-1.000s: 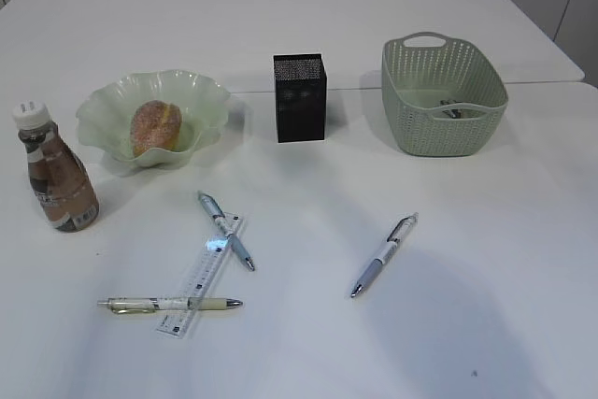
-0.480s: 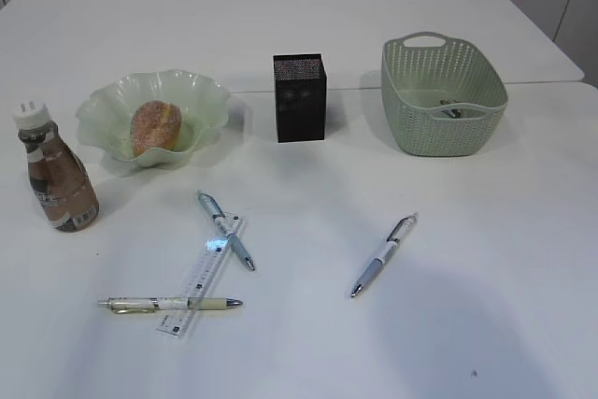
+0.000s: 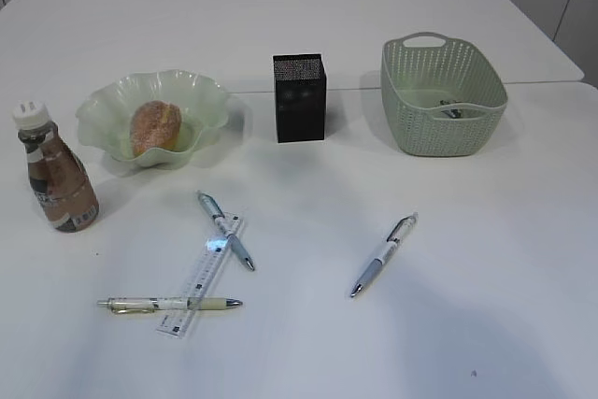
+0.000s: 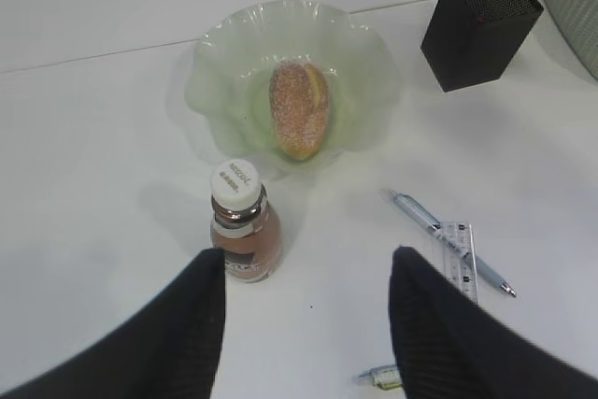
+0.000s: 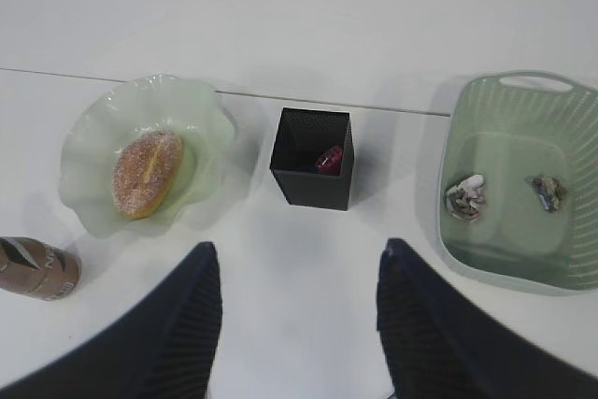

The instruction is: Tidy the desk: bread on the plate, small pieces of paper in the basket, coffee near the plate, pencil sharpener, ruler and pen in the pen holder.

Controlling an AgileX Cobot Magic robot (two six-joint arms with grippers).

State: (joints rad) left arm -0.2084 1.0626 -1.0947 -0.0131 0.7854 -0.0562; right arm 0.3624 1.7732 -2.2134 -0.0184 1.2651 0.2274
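My left gripper hangs with its jaws spread and empty above the coffee bottle, and my right gripper hangs likewise spread and empty above the black pen holder; much looks settled, I judge: the bread lies on the green plate, paper scraps lie in the basket, a reddish thing that may be the sharpener sits in the holder, and the coffee stands just beside the plate; what remains is the stationery: a blue pen crossing the upper end of the ruler, a pale pen across its lower end, and a third pen alone to the right; I would take that lone pen first, closing across its barrel near the middle so it hangs level, then tip it point-down into the holder.
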